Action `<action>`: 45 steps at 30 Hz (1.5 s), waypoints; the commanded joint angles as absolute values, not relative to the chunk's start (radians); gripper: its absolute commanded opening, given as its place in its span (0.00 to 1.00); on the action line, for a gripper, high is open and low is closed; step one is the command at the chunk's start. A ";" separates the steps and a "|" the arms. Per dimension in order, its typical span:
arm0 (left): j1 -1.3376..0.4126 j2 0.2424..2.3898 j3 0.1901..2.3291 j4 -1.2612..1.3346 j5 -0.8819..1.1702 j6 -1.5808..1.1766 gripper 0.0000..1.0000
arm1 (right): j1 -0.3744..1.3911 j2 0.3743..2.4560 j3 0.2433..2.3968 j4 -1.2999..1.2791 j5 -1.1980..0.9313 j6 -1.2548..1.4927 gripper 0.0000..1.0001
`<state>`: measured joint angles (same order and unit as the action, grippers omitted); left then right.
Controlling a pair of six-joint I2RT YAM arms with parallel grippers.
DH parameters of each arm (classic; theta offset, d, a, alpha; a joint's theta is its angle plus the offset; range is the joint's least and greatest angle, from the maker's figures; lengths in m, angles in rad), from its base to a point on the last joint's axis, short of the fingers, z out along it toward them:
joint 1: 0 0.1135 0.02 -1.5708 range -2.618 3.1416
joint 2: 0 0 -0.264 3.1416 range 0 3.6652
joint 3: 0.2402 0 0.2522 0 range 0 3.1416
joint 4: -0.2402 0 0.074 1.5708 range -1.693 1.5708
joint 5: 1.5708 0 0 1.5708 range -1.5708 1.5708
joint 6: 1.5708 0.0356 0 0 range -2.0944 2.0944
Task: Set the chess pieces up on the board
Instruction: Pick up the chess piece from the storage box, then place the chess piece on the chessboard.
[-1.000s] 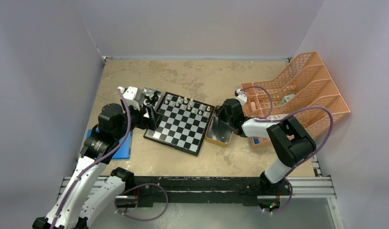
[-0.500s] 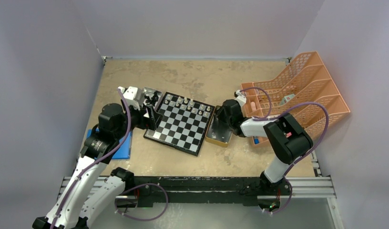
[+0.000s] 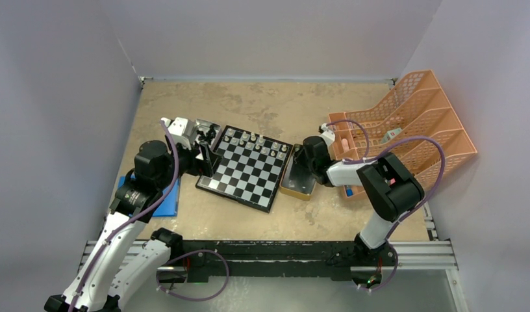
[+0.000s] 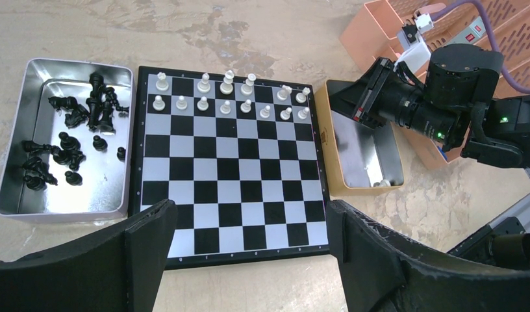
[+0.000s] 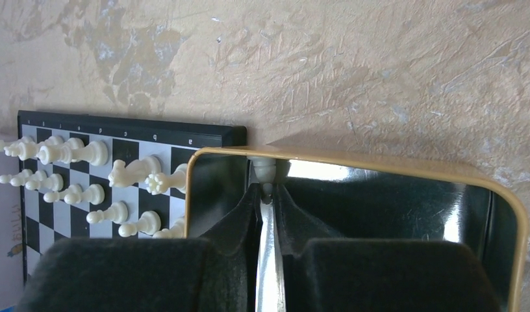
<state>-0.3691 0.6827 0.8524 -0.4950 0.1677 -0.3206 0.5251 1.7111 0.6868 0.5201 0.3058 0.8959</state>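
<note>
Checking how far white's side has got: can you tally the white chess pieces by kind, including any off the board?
White pawns on the board: 8
Taller white back-row pieces: 6
White pieces in the gold tray: 2
Total in view: 16

Illumination was diffuse and even, from overhead; shadows on the tabletop (image 3: 249, 104) were soft. Glare marked the silver tray (image 4: 87, 188) floor and the gold tray (image 5: 392, 195) wall. The right hand (image 5: 267, 188) fingers, close to the lens, were soft and underexposed.
</note>
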 commanded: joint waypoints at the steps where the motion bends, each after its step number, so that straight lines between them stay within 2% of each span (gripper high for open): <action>1: -0.374 0.679 0.850 -0.454 0.169 -0.307 0.84 | 0.529 1.685 0.699 0.521 0.373 0.881 0.07; 9: -0.374 0.689 0.852 -0.456 0.163 -0.307 0.84 | 0.528 1.513 0.685 0.389 0.360 0.809 0.03; 17: -0.374 0.659 0.818 -0.391 0.177 -0.299 0.84 | 0.529 1.346 0.710 0.285 0.232 0.673 0.03; 22: -0.374 0.643 0.728 -0.243 0.407 -0.160 0.83 | 0.529 1.285 0.763 0.195 0.009 0.500 0.02; 25: -0.374 0.648 0.693 -0.154 0.624 -0.068 0.83 | 0.529 1.263 0.791 0.144 -0.144 0.428 0.02; 28: -0.374 0.673 0.667 -0.090 0.950 0.127 0.80 | 0.529 1.248 0.800 0.112 -0.303 0.390 0.02; 31: -0.374 0.710 0.666 -0.076 1.110 0.264 0.75 | 0.529 1.226 0.795 0.122 -0.443 0.372 0.02; 36: -0.382 0.794 0.708 -0.176 1.169 0.549 0.74 | 0.545 1.202 0.805 0.138 -0.641 0.357 0.02; 45: -0.417 0.900 0.770 -0.294 1.142 0.922 0.72 | 0.680 1.265 0.910 0.084 -0.675 0.338 0.02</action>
<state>-0.4068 0.8707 0.6945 -0.2531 1.0901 0.6827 0.6327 1.2427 0.8265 0.0933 -0.6140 0.3683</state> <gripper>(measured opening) 0.726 0.062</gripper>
